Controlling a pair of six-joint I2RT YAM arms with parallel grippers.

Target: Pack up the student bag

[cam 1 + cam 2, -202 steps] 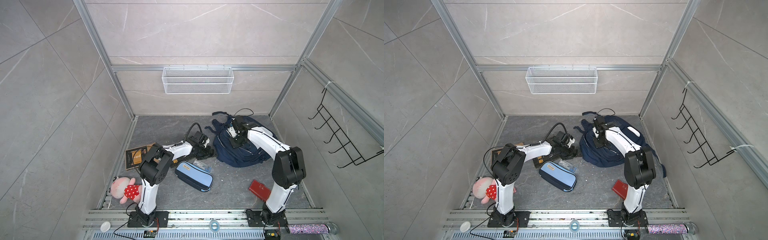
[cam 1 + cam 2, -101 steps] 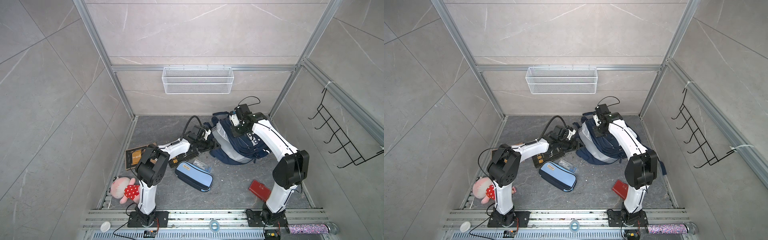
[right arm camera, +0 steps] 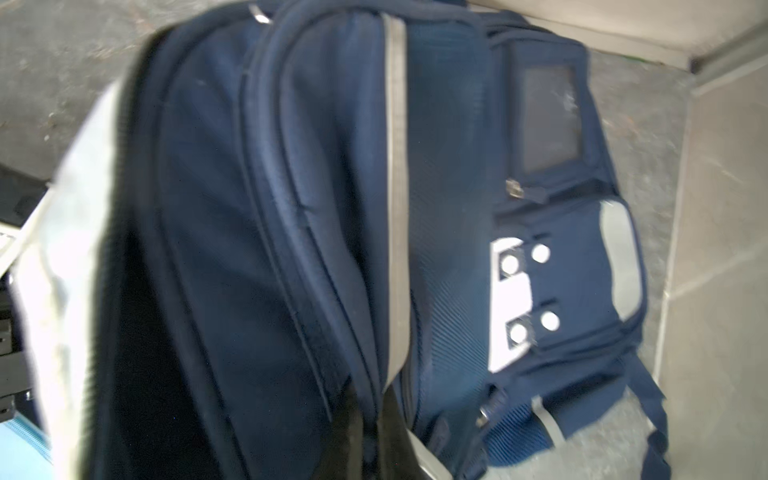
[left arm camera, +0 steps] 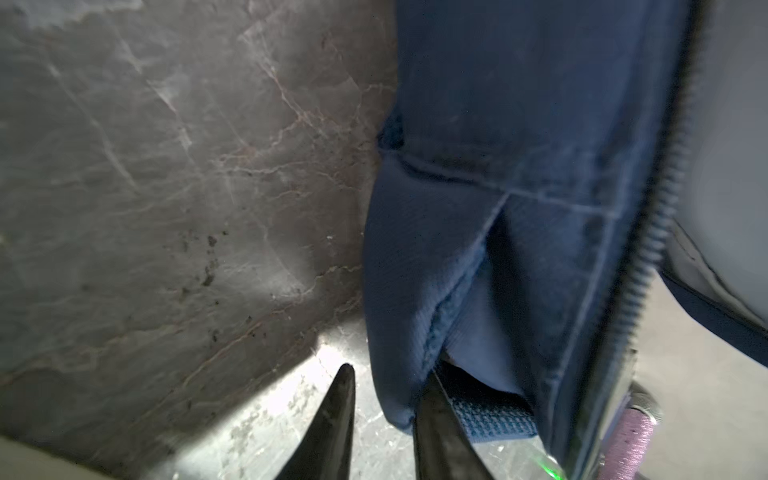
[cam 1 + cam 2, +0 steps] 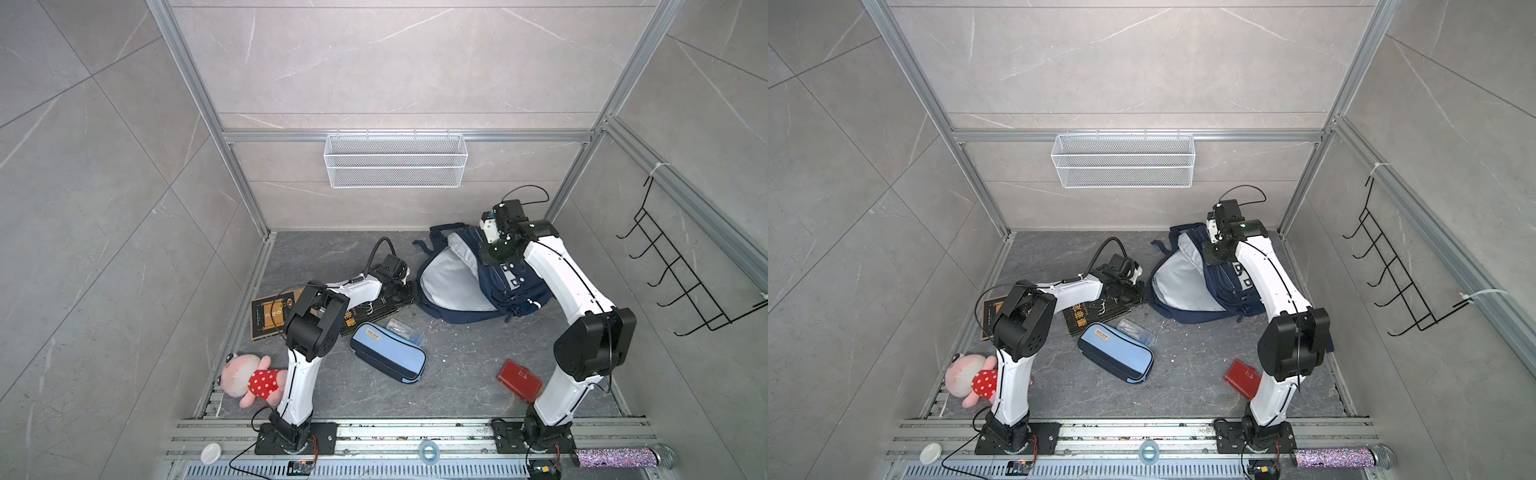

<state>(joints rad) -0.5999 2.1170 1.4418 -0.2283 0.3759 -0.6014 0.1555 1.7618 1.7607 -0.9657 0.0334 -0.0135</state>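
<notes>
1. The student bag [image 5: 494, 297], a large navy blue fabric backpack with white reflective stripes, lies on the grey stone floor [image 5: 457, 365]. Its main compartment gapes and shows pale grey lining [image 5: 449, 282].
2. The right gripper [image 5: 492, 251] stands over the bag's top end. Its fingers are closed together and clamped on the bag's front panel, holding it raised off the lining.
3. The left gripper [image 4: 388, 370] sits low at the bag's opposite side, at the outer edge. Its black fingertips [image 4: 336, 415] stand a narrow gap apart with a corner of navy fabric between them. They do not pinch it yet.
4. A flat black book [image 5: 386, 303] lies just beside the bag, under the left gripper.
5. A light-blue zip pencil case [image 5: 388, 351] lies near the bag, on the side towards the arm bases.
6. A small red wallet [image 5: 519, 380] lies apart from the bag, also towards the bases.
</notes>
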